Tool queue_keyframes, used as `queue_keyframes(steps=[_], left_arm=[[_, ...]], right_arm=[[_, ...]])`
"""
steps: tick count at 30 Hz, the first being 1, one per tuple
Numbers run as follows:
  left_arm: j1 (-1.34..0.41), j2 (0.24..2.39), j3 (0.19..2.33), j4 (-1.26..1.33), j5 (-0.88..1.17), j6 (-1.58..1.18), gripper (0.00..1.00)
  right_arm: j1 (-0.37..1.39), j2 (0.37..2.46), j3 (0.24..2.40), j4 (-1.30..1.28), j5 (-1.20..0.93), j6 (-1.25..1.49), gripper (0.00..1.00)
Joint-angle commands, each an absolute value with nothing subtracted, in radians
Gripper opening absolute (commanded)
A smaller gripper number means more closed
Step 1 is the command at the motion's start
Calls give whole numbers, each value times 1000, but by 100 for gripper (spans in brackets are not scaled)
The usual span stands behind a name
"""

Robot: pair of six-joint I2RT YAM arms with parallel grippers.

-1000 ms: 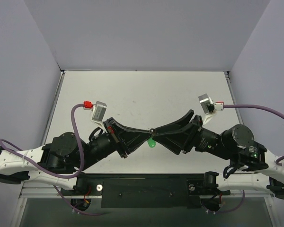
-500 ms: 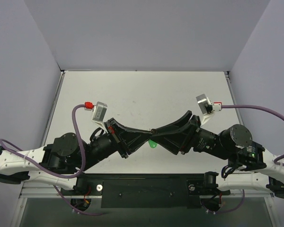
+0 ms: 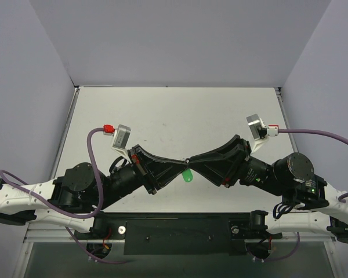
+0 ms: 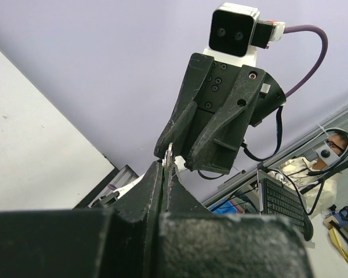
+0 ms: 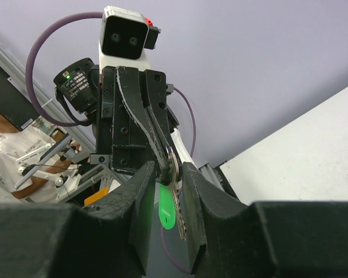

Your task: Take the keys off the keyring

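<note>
Both grippers meet tip to tip above the table's near middle. My left gripper (image 3: 182, 162) is shut, its tips (image 4: 165, 165) pinching the top of the bright green keyring (image 3: 188, 175), which hangs below them (image 5: 166, 209). The silver key (image 5: 178, 215) hangs beside the keyring, its head sticking out past the left tips (image 4: 169, 153). My right gripper (image 3: 190, 160) has its jaws a narrow way apart, round the key's head (image 5: 169, 168). The left fingers (image 5: 136, 110) point into them from the left side.
The white table (image 3: 162, 116) lies under both arms, with grey walls at the back and sides. The black mounting bar (image 3: 180, 229) runs along the near edge. Purple cables (image 3: 95, 139) loop off both wrists.
My right gripper has closed partway. The tips stay together at the same spot. The green keyring has swung slightly right.
</note>
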State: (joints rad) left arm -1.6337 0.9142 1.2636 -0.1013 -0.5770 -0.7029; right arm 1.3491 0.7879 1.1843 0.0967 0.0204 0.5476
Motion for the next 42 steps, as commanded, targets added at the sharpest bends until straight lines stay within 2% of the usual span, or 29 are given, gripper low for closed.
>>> queue_keyframes(steps=[1,31,35,42], left_arm=[[-1631,917,1272,-63,-569,-701,0],[-1632,937,1290,-35,-551,-692,0],[-1632,939,1289,-31,-548,-695,0],[-1632,942,1292,-28,-537,-690,0]], right_arm=[[1356,778,1193,178,34,535,21],[1356,772,1163,160,57,540,15],[1356,767,1160,160,60,538,7],[1356,761,1154,144,64,548,6]])
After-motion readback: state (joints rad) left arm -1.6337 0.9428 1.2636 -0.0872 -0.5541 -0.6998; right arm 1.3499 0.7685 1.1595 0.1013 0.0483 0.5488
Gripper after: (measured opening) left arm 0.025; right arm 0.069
